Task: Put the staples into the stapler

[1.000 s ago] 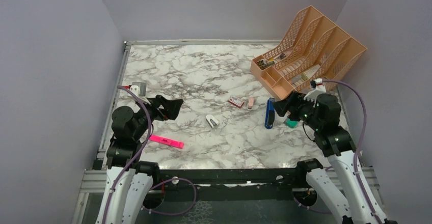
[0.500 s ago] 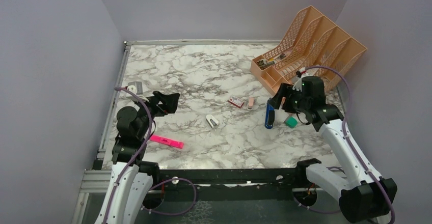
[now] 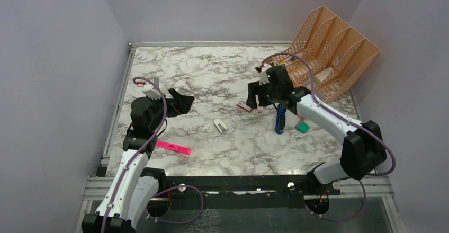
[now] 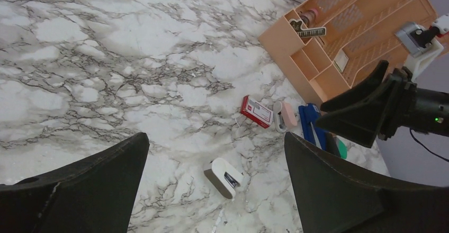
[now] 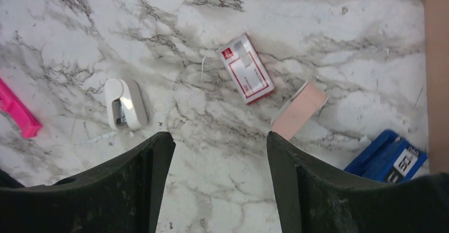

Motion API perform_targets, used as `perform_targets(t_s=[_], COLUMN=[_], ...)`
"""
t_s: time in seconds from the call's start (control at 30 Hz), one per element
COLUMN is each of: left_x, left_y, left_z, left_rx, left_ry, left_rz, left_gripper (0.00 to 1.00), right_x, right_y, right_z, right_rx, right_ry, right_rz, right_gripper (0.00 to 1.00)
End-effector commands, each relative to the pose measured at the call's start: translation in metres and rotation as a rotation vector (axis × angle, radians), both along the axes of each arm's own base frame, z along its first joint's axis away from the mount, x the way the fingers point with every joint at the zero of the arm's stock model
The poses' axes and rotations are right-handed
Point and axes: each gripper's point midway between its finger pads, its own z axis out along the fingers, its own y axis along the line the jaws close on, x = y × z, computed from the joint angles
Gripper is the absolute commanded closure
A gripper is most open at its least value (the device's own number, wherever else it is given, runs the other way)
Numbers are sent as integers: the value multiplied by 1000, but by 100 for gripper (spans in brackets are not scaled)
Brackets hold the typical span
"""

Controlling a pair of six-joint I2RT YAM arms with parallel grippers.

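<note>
The grey-veined white marble table (image 3: 201, 74) fills my top view. The peach slotted plastic desk organiser (image 3: 339, 42) leans in the upper right corner, and what sits in its small front bins is too small for me to read.

My left gripper (image 3: 181, 100) is at centre left, fingers spread wide with nothing between them. My right gripper (image 5: 218, 137) is also spread and empty, and it hangs right of centre.

The blue stapler (image 3: 279, 119) lies right of centre. My right arm crosses its far end, and in the right wrist view it is cut off at the lower right corner. The flat pink highlighter pen (image 3: 173, 147) lies at lower left. A small white rounded plastic gadget (image 3: 221, 126) sits at centre, and I cannot tell what it is.

The small red-and-white cardboard box (image 5: 245, 68) lies just under the right gripper, beside a pale pink rectangular block (image 5: 299, 109). I cannot make out the staples themselves. A green piece (image 3: 302, 127) peeks out beside the right arm.
</note>
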Motion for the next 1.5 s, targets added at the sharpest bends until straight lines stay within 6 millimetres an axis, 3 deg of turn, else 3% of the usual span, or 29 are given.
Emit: perform_targets(t_s=[0.0, 0.13, 0.4, 0.57, 0.73, 0.87, 1.03, 1.13, 1.47], left_x=[0, 3, 8, 9, 10, 10, 11, 12, 21], left_y=[-11, -16, -20, -21, -22, -25, -29, -32, -37], left_z=[5, -3, -13, -21, -30, -35, -40, -43, -46], left_rx=[-21, -35, -46, -49, -50, -54, -81, -94, -98], left_ry=[5, 39, 87, 115, 144, 165, 205, 228, 251], left_rz=[-67, -91, -110, -113, -122, -142, -155, -167, -187], left_gripper=[1, 1, 1, 1, 1, 1, 1, 1, 1], right_x=[28, 37, 40, 35, 44, 52, 53, 54, 61], right_y=[25, 30, 39, 42, 39, 33, 28, 27, 39], right_z=[-3, -33, -70, -86, -102, -111, -117, -117, -77], right_rx=[-80, -169, -217, -230, -281, -332, -357, -361, -275], right_ry=[-138, -61, -36, -22, -24, -5, -4, -8, -139], right_rz=[238, 317, 458, 538, 522, 498, 486, 474, 452], right_gripper=[25, 23, 24, 25, 28, 37, 43, 37, 29])
